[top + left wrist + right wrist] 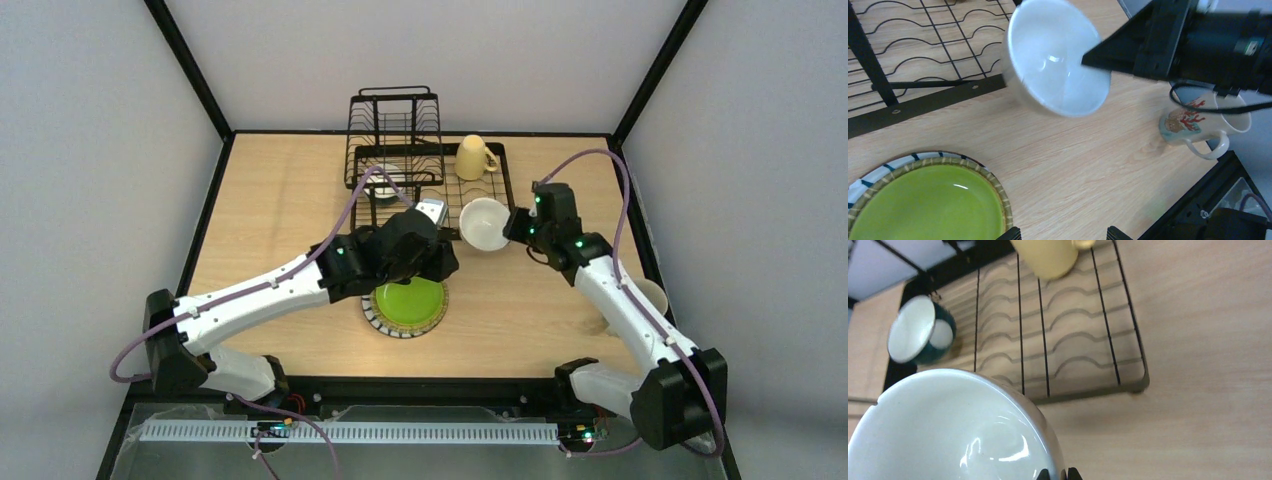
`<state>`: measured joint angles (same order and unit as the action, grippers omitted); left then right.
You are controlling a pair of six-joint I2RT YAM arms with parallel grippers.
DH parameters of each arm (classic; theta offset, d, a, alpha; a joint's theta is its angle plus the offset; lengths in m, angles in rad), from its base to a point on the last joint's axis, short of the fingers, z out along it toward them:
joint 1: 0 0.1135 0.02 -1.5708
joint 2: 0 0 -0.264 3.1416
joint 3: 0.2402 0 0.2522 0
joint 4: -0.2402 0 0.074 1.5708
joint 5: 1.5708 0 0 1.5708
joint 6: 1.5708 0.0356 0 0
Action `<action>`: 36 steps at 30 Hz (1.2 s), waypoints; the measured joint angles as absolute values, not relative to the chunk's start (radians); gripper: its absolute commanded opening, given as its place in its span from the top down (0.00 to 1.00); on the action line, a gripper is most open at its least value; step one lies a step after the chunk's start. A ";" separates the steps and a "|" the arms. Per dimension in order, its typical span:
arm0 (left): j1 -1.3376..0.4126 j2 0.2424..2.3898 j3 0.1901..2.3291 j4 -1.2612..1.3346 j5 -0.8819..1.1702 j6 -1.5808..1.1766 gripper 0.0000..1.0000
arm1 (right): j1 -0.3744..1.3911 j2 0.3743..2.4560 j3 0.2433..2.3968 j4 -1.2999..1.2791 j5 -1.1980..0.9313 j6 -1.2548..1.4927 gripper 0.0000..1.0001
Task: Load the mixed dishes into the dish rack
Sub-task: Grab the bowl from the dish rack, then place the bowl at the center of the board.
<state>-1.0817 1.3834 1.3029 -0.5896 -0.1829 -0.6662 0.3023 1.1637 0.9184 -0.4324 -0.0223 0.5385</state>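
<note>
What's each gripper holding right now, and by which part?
The right gripper pinches the white bowl by its rim. The left gripper is open and holds nothing.

Left arm (290,280) hides the green plate's (408,306) far rim.

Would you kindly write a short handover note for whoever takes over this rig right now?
Left end effector: open, empty, hovering at the edge of the green plate, which lies on the table in front of the dish rack.
Right end effector: shut on the rim of the white bowl, held up beside the rack's near right corner.
Done: yellow mug and blue-outside bowl are on the rack's flat tray.
Left: white bowl, green plate, and the cream mug on the table.
</note>
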 measured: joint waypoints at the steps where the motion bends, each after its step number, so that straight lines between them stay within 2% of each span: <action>1: -1.084 1.383 1.303 -0.586 -0.183 -0.668 0.01 | 0.317 1.153 0.905 -0.443 -0.019 0.540 1.00; 9: -1.106 1.383 1.303 -0.574 -0.183 -0.685 0.01 | 0.415 1.105 0.768 -0.525 0.017 0.571 1.00; 22: -1.119 1.372 1.290 -0.567 -0.185 -0.693 0.01 | 0.435 1.150 0.663 -0.526 0.052 0.603 0.99; 24: -1.119 1.369 1.287 -0.568 -0.187 -0.693 0.01 | 0.443 1.171 0.661 -0.517 0.053 0.606 0.96; 36: -1.119 1.342 1.275 -0.568 -0.201 -0.692 0.01 | 0.459 1.223 0.657 -0.437 0.060 0.617 0.64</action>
<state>-1.1191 1.3422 1.2751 -0.5682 -0.2008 -0.6918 0.4591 1.2232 0.6567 -0.4374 0.0601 0.6174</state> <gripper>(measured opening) 0.989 0.303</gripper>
